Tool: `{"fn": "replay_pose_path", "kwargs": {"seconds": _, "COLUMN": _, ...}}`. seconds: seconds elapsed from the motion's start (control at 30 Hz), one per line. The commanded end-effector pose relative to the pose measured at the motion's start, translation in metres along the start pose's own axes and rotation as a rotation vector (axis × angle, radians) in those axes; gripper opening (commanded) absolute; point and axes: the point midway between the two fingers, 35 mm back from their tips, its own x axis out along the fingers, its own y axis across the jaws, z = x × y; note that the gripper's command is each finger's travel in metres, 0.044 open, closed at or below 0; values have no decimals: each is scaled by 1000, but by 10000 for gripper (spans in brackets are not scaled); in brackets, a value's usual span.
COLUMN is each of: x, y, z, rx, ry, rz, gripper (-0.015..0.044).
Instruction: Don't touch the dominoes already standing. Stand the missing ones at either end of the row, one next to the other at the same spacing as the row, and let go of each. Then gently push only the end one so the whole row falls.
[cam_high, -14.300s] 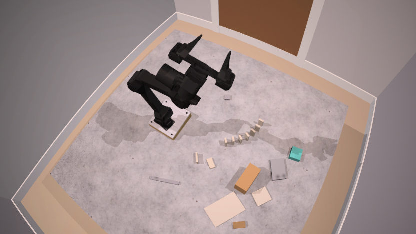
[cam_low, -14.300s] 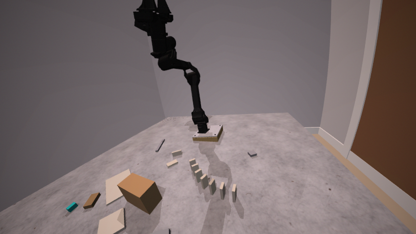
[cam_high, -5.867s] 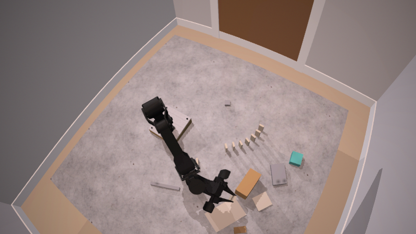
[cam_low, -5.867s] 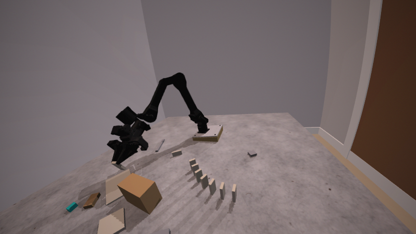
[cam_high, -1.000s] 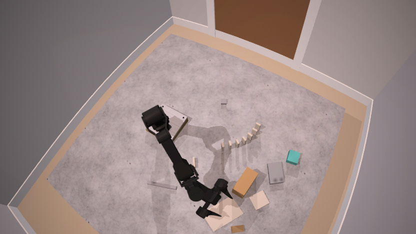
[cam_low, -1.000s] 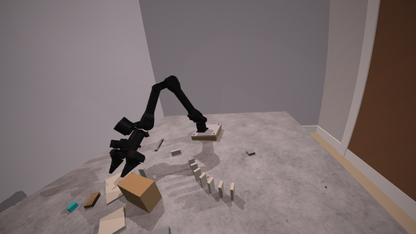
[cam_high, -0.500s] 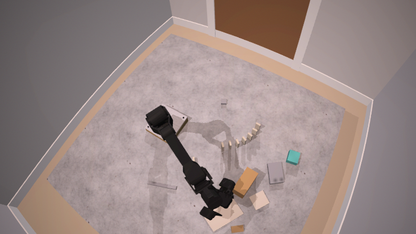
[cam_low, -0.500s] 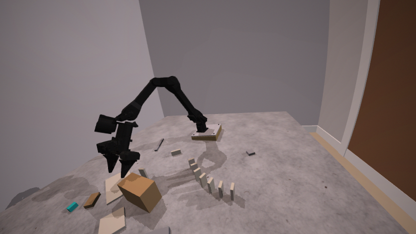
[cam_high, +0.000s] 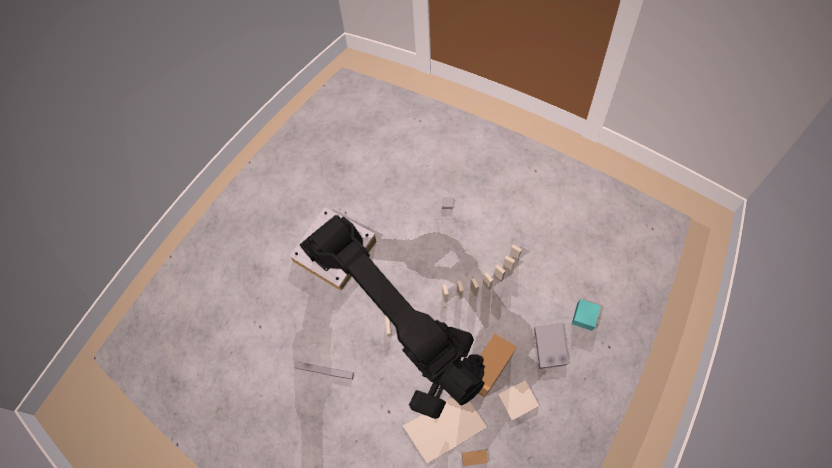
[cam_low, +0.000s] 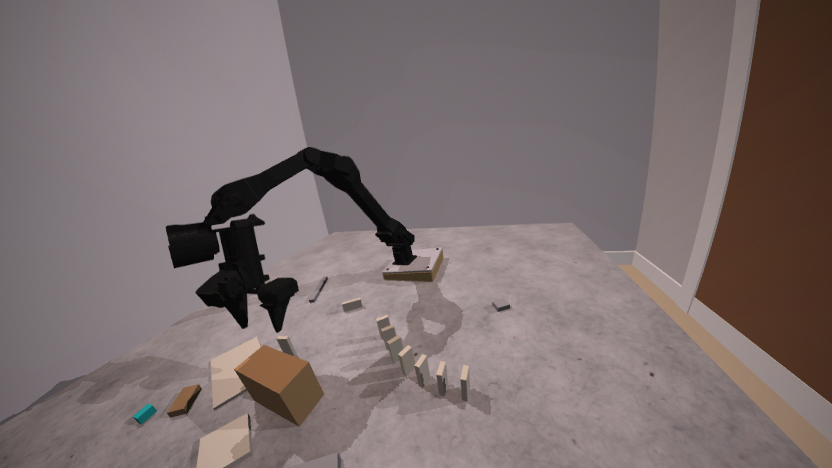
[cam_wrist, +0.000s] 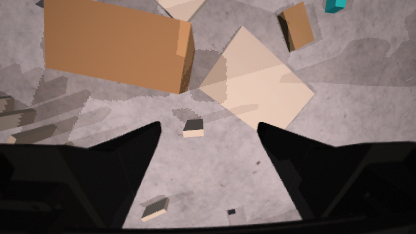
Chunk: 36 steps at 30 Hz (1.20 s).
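Several cream dominoes stand upright in a curved row, with one end domino nearer the arm's base and the other end domino farther off. A loose domino stands upright apart from the row, beside the large orange-brown box; the arm hides it in the top view. Another loose domino rests on its long edge near the arm's base. My gripper is wide open and empty, pointing down above the upright loose domino. Its fingertips are hidden in the top view.
The orange-brown box and a beige panel lie beside the upright loose domino. A grey box, teal block, small brown block and grey bar lie farther out.
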Motion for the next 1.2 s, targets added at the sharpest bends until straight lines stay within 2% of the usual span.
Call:
{"fn": "replay_pose_path", "kwargs": {"seconds": 0.0, "x": -19, "y": 17, "z": -12, "rx": -92, "ry": 170, "rz": 9, "gripper": 440}}
{"fn": "replay_pose_path", "kwargs": {"seconds": 0.33, "x": -18, "y": 17, "z": -13, "rx": -92, "ry": 170, "rz": 9, "gripper": 440}}
{"fn": "replay_pose_path", "kwargs": {"seconds": 0.63, "x": 41, "y": 17, "z": -22, "rx": -92, "ry": 170, "rz": 9, "gripper": 440}}
{"fn": "replay_pose_path", "kwargs": {"seconds": 1.17, "x": 60, "y": 18, "z": -27, "rx": -92, "ry": 170, "rz": 9, "gripper": 440}}
